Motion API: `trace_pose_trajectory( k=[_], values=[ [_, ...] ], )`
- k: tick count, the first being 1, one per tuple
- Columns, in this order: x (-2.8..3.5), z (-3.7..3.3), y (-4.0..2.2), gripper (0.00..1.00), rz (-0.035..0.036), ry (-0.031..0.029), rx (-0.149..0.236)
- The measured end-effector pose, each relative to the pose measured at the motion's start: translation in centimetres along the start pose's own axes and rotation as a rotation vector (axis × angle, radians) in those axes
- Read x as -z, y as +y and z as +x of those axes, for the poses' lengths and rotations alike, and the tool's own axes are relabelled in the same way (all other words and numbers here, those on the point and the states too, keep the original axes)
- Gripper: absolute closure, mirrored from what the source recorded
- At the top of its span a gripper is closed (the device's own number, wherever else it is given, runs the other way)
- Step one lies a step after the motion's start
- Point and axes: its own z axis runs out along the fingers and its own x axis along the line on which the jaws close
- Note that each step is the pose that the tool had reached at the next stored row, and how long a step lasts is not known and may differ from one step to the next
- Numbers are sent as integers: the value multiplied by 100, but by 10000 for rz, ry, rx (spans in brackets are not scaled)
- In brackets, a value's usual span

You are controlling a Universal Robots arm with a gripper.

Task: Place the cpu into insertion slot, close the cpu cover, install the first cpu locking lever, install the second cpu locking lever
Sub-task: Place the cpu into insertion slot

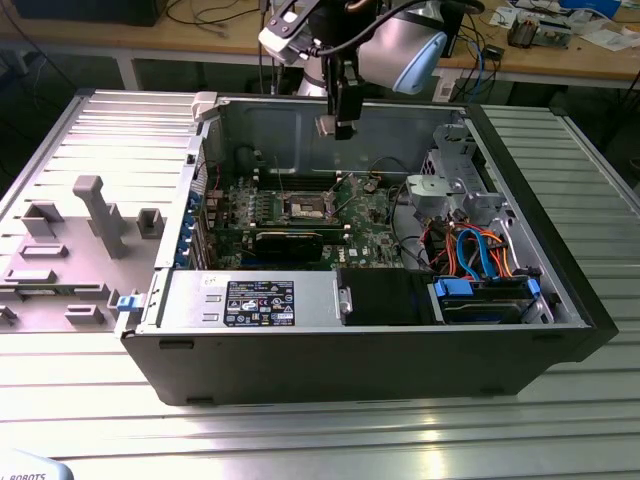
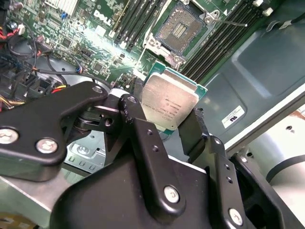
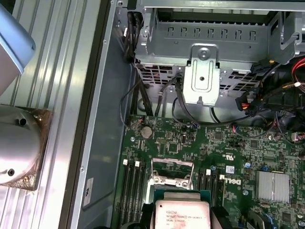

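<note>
My gripper (image 1: 338, 122) hangs high over the open computer case, shut on the cpu (image 1: 326, 125). In the second wrist view the cpu (image 2: 169, 101) is a silver-topped square chip with a green edge, clamped between the black fingers (image 2: 136, 117) of the gripper (image 2: 164, 109). The insertion slot (image 2: 180, 29) lies below on the green motherboard, its brownish contact field uncovered. A silver metal frame piece (image 2: 159, 46) sits at the slot's edge; I cannot tell whether it is the cpu cover. In the first wrist view the cpu (image 3: 183, 215) hovers beside the insertion slot (image 3: 172, 168).
Black memory slots (image 2: 136, 21) flank the slot on both sides. A long black card (image 1: 288, 240) stands in front of the slot in the exterior view. A silver drive cage (image 1: 455, 185) and orange and blue cables (image 1: 480, 255) fill the case's right part. A grey fixture plate (image 1: 70, 250) lies left of the case.
</note>
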Motion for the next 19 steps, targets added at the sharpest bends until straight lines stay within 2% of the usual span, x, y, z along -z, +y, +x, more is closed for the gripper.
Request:
trace_pose_trajectory(
  k=[2,6,19],
  values=[
    [-4,1,-16,46,-1,-25,-241],
    [-14,5,-59,46,9,-30,-346],
    [-18,5,-60,46,13,-32,-364]
  ],
)
